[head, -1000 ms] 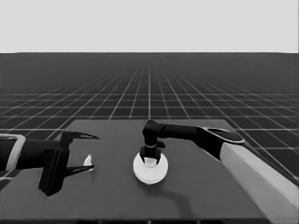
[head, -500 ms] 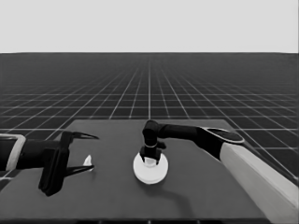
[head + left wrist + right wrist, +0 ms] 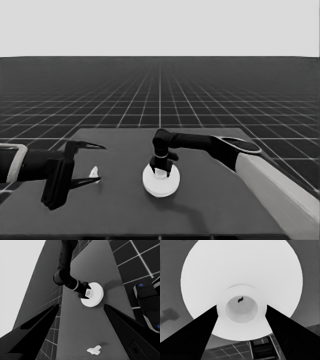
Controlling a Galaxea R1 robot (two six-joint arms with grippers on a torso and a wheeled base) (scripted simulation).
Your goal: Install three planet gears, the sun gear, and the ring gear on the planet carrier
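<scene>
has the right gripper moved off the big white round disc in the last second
No. The right gripper sits over the raised middle of the larger white round part, at the same spot relative to the dark table's far edge.

No visible change: right gripper [image 3: 160,170] as before over the larger round part [image 3: 161,182].

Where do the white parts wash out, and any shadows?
Right wrist view: the larger round part renders nearly flat white, faint shading only around its hub, at the right gripper. Left wrist view: soft shadows beside it and the thin white piece. Head view: shadows barely show; left gripper idles at left.
</scene>
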